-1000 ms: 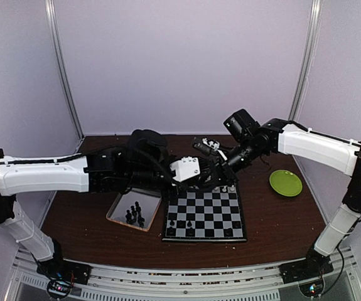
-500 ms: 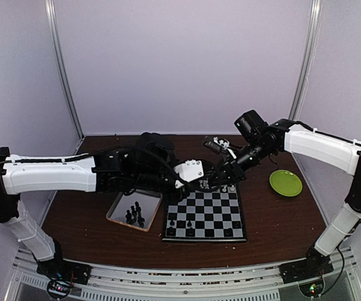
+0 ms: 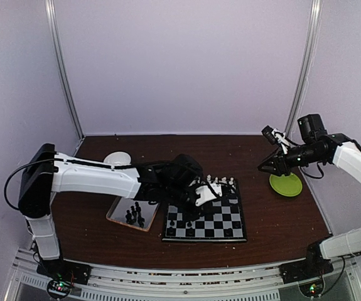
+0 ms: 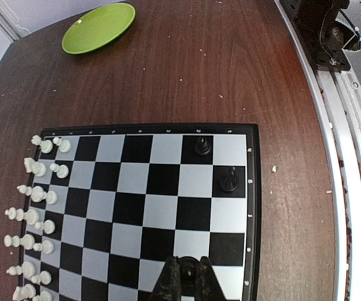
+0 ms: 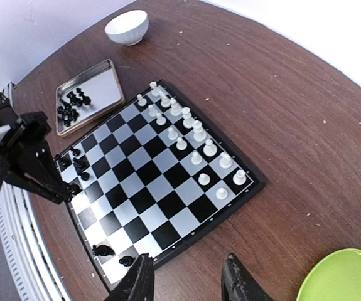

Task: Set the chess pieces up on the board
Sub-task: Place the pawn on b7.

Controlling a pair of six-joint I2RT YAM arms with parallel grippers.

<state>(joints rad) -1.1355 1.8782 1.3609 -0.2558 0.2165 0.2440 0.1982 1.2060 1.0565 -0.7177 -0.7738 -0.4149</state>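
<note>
Left hand [image 4: 188,277] pinches one black chess piece [image 4: 188,269] over the board [image 4: 161,179] holding sixteen white pieces [image 5: 210,148]; right hand [image 5: 186,283] half-open, empty.

Board [image 5: 144,188], white pieces [image 5: 198,133] ranked, black piece [image 4: 187,271] pinched

Nothing can be read; the pale marks [image 4: 141,131] on the board's [image 4: 161,179] border are too small.

The white-and-black left arm [image 3: 92,179] reaches low to the right, its black two-finger left gripper [image 4: 188,281] pointing down, jaws pinched on a tiny black chess piece [image 4: 188,269]. The white right arm [image 3: 356,164] is held raised at the far right, its black right gripper [image 5: 186,282] angled down-left with fingers spread.
</note>
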